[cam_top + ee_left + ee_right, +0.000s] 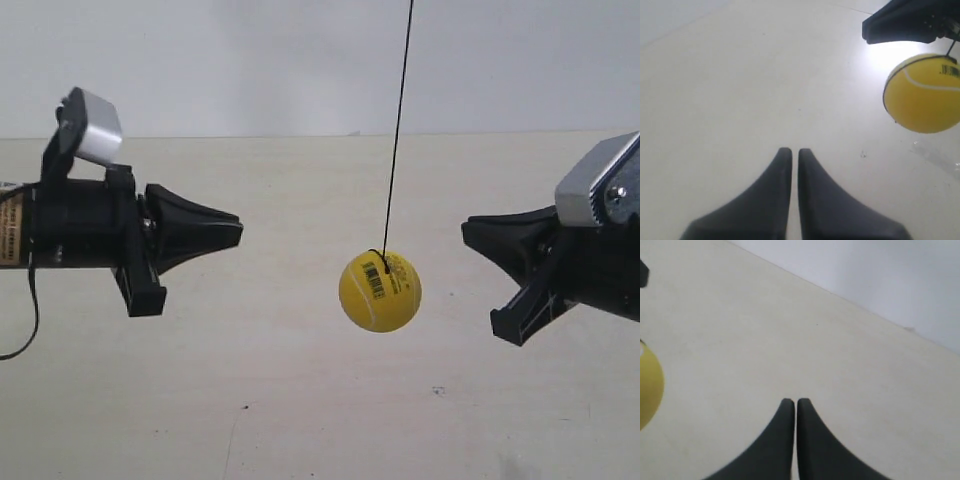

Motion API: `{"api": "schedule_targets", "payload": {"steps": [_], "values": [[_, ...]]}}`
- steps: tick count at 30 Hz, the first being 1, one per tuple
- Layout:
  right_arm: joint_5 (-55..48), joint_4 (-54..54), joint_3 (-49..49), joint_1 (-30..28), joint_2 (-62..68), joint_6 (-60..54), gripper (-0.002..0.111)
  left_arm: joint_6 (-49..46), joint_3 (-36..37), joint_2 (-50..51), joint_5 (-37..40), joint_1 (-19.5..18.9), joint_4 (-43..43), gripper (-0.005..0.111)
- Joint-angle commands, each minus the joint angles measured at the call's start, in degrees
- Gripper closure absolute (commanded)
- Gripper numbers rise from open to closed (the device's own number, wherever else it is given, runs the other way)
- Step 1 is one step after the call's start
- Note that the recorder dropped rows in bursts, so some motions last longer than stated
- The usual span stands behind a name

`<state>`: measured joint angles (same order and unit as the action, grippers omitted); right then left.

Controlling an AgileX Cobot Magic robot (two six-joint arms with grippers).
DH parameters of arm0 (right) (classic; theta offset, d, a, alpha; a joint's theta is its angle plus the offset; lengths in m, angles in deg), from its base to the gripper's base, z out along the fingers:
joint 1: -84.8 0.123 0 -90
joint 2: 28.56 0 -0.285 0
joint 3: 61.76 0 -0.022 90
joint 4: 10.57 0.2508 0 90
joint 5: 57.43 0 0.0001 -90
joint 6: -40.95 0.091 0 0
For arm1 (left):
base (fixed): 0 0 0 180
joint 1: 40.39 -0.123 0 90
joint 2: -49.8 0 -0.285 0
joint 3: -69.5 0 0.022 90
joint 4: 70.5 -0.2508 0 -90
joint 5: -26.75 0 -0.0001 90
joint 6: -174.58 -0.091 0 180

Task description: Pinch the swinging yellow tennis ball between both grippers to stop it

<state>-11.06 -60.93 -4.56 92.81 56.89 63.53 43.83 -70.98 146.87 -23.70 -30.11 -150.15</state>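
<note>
Quick count: one yellow tennis ball (380,291), one thin dark string (398,130), two arms and two grippers, with one light grey box (95,125) on each arm ( and (595,185)).

In the exterior view both arms lie roughly level and point at each other across the pale worktop (300,410). The gripper at the exterior view's left (238,228) and the gripper at the exterior view's right (466,232) sit at about the same height. The ball hangs on the string in the gap between them. It's a bit lower than their tips, touches neither, and is nearer the right-hand one. The string leans slightly off vertical.

Fingers: the left gripper (790,150) has its two black fingers pressed nearly together, with just a thin slit between them and nothing in it. Same for the right gripper (791,401), which is closed on nothing.

What each view adds:
- **Exterior view:** it's the only one showing both arms, a long stretch of the string and the barcode label facing the camera.
- **Left wrist view:** it shows the ball (923,93) off to one side of the fingers, with its white seam and a dark band. The opposite gripper (905,22) is just beyond it.
- **Right wrist view:** it catches only a yellow sliver of the ball (649,385) at the frame edge, plus the grey wall (890,280) behind the worktop.
</note>
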Motion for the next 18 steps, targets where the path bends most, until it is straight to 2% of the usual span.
{"api": "schedule_targets", "payload": {"steps": [1, 5, 8, 9, 12, 13, 15, 18], "values": [[-4.2, 1.8, -0.1, -0.2, -6.1, -0.6, 0.108, 2.2, -0.2, -7.3, 0.5, -1.1, 1.8, 0.102], [-5.9, 4.1, -0.1, -0.2, -11.2, -0.5, 0.108, 3.1, -0.2, -14.4, 4.3, -1.1, 2.6, 0.102], [-6.2, 9.9, -0.1, -0.2, -15.7, -2.4, 0.108, 2.1, -0.2, -20.7, 8.3, -1.1, 5.1, 0.102], [-6.2, 14.6, -0.1, -0.2, -18.9, -3.9, 0.108, 0.8, -0.2, -26.0, 11.4, -1.1, 6.5, 0.102], [-7.8, 17.8, -0.5, -0.2, -23.7, -5.4, 0.108, 0.1, -0.2, -34.7, 18.4, -1.1, 9.1, 0.102], [-10.0, 17.8, -1.0, -0.2, -25.2, -5.3, 0.108, 0.1, -0.2, -37.1, 20.9, -1.1, 9.7, 0.102], [-20.4, 18.5, -3.7, -0.2, -32.1, -4.6, 0.108, 1.7, -0.2, -47.6, 32.0, -1.1, 11.3, 0.102], [-21.0, 23.2, -5.9, -0.2, -37.1, -4.6, 0.108, 2.4, -0.2, -57.4, 37.7, -1.1, 13.4, 0.102]]}}
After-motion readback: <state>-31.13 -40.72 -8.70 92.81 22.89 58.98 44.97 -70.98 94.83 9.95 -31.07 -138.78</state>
